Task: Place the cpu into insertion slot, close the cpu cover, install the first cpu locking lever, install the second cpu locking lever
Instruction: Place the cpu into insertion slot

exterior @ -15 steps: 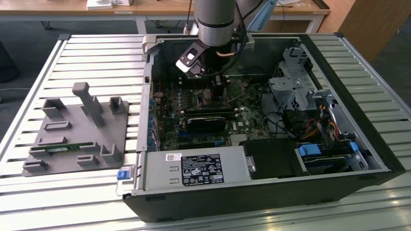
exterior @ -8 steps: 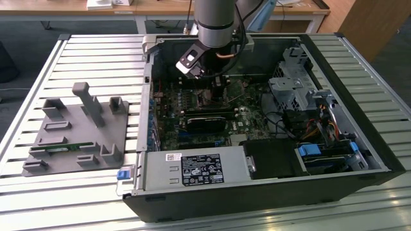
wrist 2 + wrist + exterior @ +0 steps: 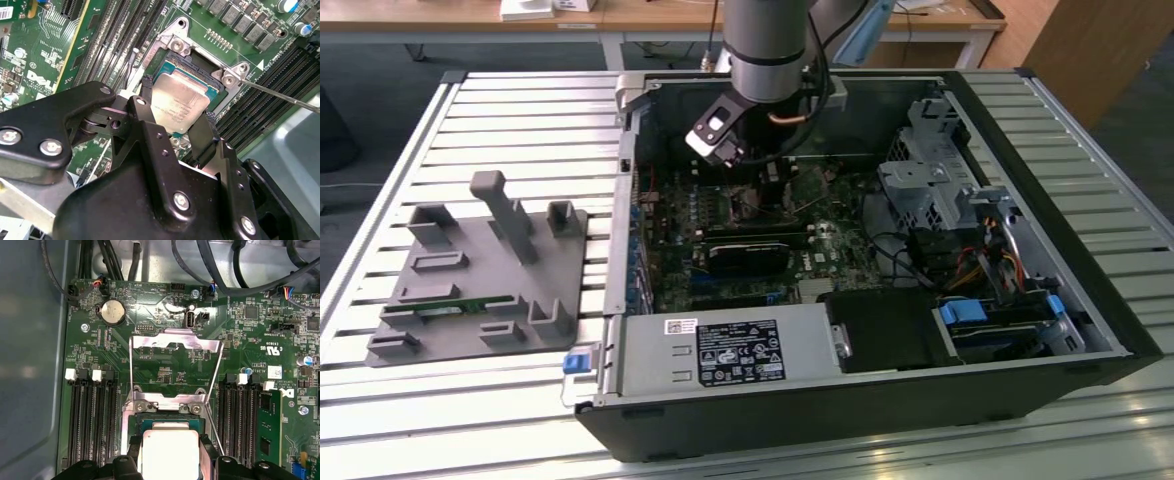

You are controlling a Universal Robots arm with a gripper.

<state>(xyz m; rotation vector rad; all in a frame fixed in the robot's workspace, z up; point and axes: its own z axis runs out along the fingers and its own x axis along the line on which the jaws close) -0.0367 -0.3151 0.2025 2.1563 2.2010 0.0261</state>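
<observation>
Slatted table [image 3: 520, 110] carries an open computer case [image 3: 854, 420]; the exterior view places the gripper [image 3: 771, 185] inside it. Both wrist views resolve the grip: fingers [image 3: 202, 135] clamped on the silvery-grey square cpu [image 3: 180, 107], over the insertion slot [image 3: 202, 65], possibly touching. The cpu cover [image 3: 175, 340] stands raised beyond the fingertips.

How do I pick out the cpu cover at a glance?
In the open black computer case, look on the green motherboard between the banks of long black memory slots. There the cpu cover, a thin shiny metal frame, stands swung open beside the black-framed socket. Unlike the solid silvery square cpu in the black gripper, it has a window showing board through it.
</observation>
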